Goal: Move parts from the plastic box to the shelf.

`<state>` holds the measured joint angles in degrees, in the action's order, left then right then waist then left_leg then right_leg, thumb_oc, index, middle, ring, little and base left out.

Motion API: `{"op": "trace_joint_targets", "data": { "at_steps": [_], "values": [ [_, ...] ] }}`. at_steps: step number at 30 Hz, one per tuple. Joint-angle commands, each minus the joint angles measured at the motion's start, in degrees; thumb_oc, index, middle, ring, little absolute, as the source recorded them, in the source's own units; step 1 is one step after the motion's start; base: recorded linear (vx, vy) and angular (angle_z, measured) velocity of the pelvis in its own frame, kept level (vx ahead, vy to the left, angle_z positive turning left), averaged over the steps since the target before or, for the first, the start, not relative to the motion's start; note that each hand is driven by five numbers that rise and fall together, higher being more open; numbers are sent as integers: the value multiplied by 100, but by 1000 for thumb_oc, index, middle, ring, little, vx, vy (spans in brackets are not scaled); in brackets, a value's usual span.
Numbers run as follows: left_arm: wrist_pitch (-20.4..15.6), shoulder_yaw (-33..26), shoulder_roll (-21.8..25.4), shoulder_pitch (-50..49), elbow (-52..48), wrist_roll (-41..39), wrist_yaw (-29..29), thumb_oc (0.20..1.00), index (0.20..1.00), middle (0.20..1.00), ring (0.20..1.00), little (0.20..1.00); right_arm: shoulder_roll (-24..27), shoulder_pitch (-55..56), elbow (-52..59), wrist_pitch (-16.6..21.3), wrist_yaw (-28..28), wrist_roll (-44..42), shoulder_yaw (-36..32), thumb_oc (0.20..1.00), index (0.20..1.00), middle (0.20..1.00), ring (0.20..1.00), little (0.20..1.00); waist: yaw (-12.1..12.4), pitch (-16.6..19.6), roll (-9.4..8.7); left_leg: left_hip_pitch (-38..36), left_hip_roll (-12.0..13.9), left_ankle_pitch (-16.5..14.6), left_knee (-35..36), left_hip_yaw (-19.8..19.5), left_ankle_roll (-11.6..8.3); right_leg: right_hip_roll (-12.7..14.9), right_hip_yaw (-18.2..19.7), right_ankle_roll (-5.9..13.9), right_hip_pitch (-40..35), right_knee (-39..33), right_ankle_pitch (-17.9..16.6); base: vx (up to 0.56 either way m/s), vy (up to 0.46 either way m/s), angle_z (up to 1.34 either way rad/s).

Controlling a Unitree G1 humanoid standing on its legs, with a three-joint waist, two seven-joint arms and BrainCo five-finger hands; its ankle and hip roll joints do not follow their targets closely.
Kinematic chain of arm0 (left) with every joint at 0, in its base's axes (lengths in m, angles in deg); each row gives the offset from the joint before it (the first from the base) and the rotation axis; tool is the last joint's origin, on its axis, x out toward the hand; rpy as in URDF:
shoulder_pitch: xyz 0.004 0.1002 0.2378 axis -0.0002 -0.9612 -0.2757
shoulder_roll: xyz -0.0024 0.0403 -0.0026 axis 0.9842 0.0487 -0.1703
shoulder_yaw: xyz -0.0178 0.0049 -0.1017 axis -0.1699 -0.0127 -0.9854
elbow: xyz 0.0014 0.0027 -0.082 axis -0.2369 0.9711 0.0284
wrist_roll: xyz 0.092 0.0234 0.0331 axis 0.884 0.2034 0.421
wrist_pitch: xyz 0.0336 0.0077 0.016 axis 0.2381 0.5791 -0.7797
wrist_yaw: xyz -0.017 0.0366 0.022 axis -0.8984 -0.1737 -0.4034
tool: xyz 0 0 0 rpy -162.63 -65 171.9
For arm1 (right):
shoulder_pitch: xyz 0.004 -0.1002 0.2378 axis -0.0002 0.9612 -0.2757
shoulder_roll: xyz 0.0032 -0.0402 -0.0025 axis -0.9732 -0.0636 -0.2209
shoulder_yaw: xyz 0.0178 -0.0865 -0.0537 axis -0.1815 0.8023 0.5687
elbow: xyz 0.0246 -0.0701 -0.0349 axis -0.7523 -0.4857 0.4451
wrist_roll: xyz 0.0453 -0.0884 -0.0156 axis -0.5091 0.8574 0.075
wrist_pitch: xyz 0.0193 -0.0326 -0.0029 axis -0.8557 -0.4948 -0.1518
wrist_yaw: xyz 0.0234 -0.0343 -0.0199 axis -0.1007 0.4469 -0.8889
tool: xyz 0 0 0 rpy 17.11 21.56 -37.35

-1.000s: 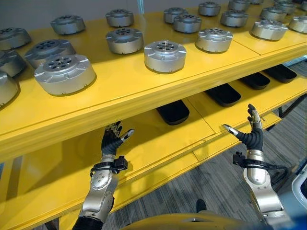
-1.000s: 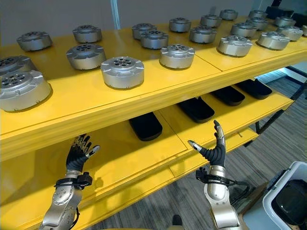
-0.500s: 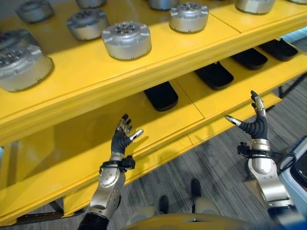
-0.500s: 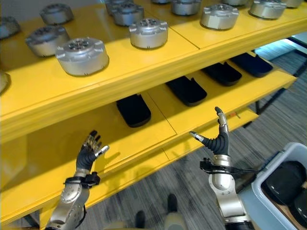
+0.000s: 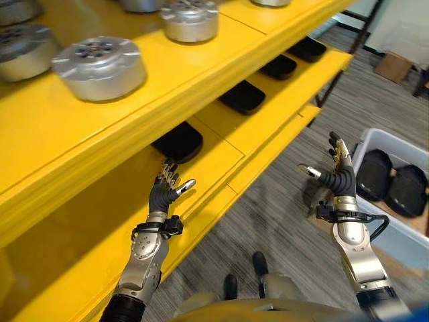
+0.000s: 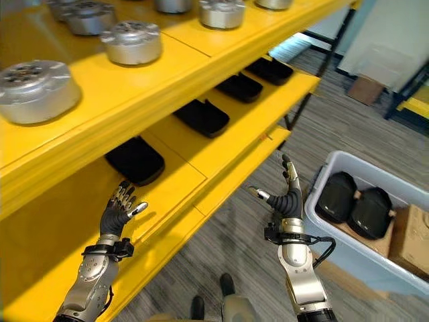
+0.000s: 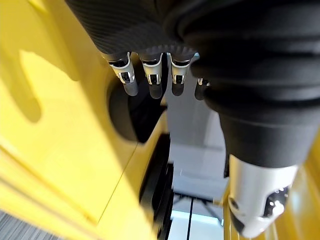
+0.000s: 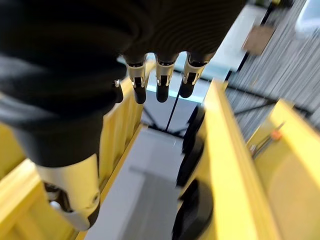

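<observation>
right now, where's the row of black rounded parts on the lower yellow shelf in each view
Left eye view: the row of black rounded parts runs from above the left hand toward the upper right.
Right eye view: the same diagonal, centre-left.
Left wrist view: the nearest part sits dark just past the fingers.
Right wrist view: likely the dark shapes lined up beside the yellow beam.
Shared landmark: the lower yellow shelf's front edge.

yellow shelf (image 5: pixel 201 74), silver parts (image 5: pixel 100 59), black parts (image 5: pixel 242 97)

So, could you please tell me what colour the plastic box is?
Pale grey-white plastic box, clearest in the right eye view.
</observation>
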<state>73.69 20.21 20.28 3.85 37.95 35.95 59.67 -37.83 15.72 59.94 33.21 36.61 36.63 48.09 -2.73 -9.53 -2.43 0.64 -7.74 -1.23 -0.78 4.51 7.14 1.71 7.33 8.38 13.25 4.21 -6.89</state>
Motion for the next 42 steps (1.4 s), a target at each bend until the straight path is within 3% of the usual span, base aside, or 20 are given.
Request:
{"op": "trace_joint_targets", "data": {
  "at_steps": [1,4,6,8,9,11,12,21,23,26,28,30,31,32,33,35,36,37,40,42],
  "values": [
    [-272,-438,149,-122,-495,123,86,1000,1000,1000,1000,1000,68,-246,348,182,103,136,42,1000,1000,1000,1000,1000,314,103,139,157,908,-275,-292,418,-515,1339,-2388,-54,-725,512,418,5,-70,-209],
    [-241,-525,99,-188,-552,61,196,1000,1000,1000,1000,1000,22,-306,279,44,98,149,85,1000,1000,1000,1000,1000,329,191,48,-34,796,-218,20,573,-512,2010,-2305,252,-848,156,-390,6,-59,-83],
    [-229,-595,65,-241,-587,97,242,1000,1000,1000,1000,1000,-24,-358,268,2,143,139,76,1000,1000,1000,1000,1000,367,242,-23,-108,755,-207,134,745,-518,2304,-2489,398,-825,-58,-671,13,-73,-53],
    [-227,-619,0,-234,-506,182,262,1000,1000,1000,1000,1000,-34,-332,240,-16,171,137,-9,1000,1000,1000,1000,1000,417,341,-189,-258,692,-270,220,845,-549,2415,-2590,522,-1017,-320,-859,156,-215,-50],
    [-245,-596,-76,-123,-360,138,273,1000,1000,1000,1000,1000,94,-285,204,-40,230,124,-200,1000,1000,1000,1000,1000,349,453,-287,-334,857,-339,88,868,-697,2160,-2470,610,-1096,-467,-876,201,-324,-28],
    [-257,-579,-91,-96,-361,82,264,1000,1000,1000,1000,1000,139,-280,222,-33,232,137,-256,1000,1000,1000,1000,1000,312,473,-280,-317,920,-341,29,857,-738,2103,-2470,575,-1129,-507,-821,118,-252,-44],
    [-253,-547,-83,-54,-377,66,194,1000,1000,1000,1000,1000,235,-234,179,-10,278,194,-431,1000,1000,1000,1000,1000,218,480,-266,-361,1153,-358,-90,891,-853,1938,-2498,494,-1183,-478,-532,101,-234,-49],
    [-235,-383,-243,-19,-296,-163,17,1000,1000,1000,1000,1000,458,-117,180,116,399,89,-779,1000,1000,1000,1000,1000,-209,441,92,-667,2221,-107,-303,1210,-1354,865,-2129,-6,-1171,-218,478,105,-233,-26],
    [-241,-369,-255,-39,-281,-186,-4,1000,1000,1000,1000,1000,497,-104,182,149,401,98,-772,1000,1000,1000,1000,1000,-254,392,125,-602,2391,50,-600,1207,-1405,652,-1969,-127,-1143,-159,589,82,-203,-28],
    [-215,-363,-268,-108,-278,-223,-58,1000,1000,1000,1000,1000,558,-75,146,184,391,108,-708,1000,1000,1000,1000,1000,-221,249,123,-220,2766,659,-1839,949,-1410,247,-1737,-460,-1233,-166,732,84,-264,-51],
    [-195,-334,-277,-114,-287,-241,-84,1000,1000,1000,1000,1000,605,-35,180,200,376,88,-699,1000,1000,1000,1000,1000,-119,50,48,179,2673,858,-2603,604,-1320,157,-1682,-635,-1336,-201,771,29,-193,-78],
    [-171,-301,-312,-64,-311,-255,-48,1000,1000,1000,1000,1000,636,35,166,204,411,111,-741,1000,1000,1000,1000,1000,-20,-74,-76,821,2211,637,-2425,256,-1177,300,-1644,-580,-1420,-310,822,66,-29,-15],
    [-175,-311,-323,-59,-314,-256,-34,1000,1000,1000,1000,1000,633,30,159,218,428,112,-740,1000,1000,1000,1000,1000,23,-85,-73,896,2060,480,-2130,123,-1159,316,-1616,-531,-1434,-330,837,156,150,16],
    [-214,-311,-359,-17,-294,-249,-9,1000,1000,1000,1000,1000,658,18,82,228,465,122,-777,1000,1000,1000,1000,1000,38,-46,-39,1028,2101,682,-958,89,-1241,381,-1606,-408,-1433,-405,834,206,192,2],
    [-222,-293,-377,24,-287,-227,23,1000,1000,1000,1000,1000,666,2,34,216,497,135,-778,1000,1000,1000,1000,1000,72,-67,8,1153,2163,1056,-494,66,-1346,385,-1596,-383,-1478,-430,848,241,220,-8],
    [-254,-298,-401,71,-230,-181,84,1000,1000,1000,1000,1000,685,-35,-15,168,540,193,-772,1000,1000,1000,1000,1000,181,-105,112,1207,2039,1332,53,-156,-1457,403,-1540,-312,-1611,-449,911,212,173,-6],
    [-261,-310,-400,68,-207,-192,86,1000,1000,1000,1000,1000,667,-22,3,134,522,223,-764,1000,1000,1000,1000,1000,197,-95,132,1124,2027,1270,92,-243,-1485,417,-1471,-298,-1659,-430,975,268,270,-20],
    [-260,-333,-419,55,-189,-196,91,1000,1000,1000,1000,1000,589,-10,13,119,445,265,-740,1000,1000,1000,1000,1000,187,-36,211,984,1965,1120,112,-211,-1477,515,-1386,-235,-1769,-399,1062,261,274,-51],
    [-259,-349,-373,46,-270,-169,71,1000,1000,1000,1000,1000,519,30,47,85,386,242,-738,1000,1000,1000,1000,1000,170,19,206,818,1856,1072,183,-41,-1435,638,-1365,-198,-1818,-432,1036,198,216,-84],
    [-311,-414,-305,67,-315,-130,121,1000,1000,1000,1000,1000,431,-14,30,55,299,172,-647,1000,1000,1000,1000,1000,175,81,155,701,1678,857,103,192,-1264,884,-1289,-55,-1833,-458,941,194,241,-37]
  ]
}}
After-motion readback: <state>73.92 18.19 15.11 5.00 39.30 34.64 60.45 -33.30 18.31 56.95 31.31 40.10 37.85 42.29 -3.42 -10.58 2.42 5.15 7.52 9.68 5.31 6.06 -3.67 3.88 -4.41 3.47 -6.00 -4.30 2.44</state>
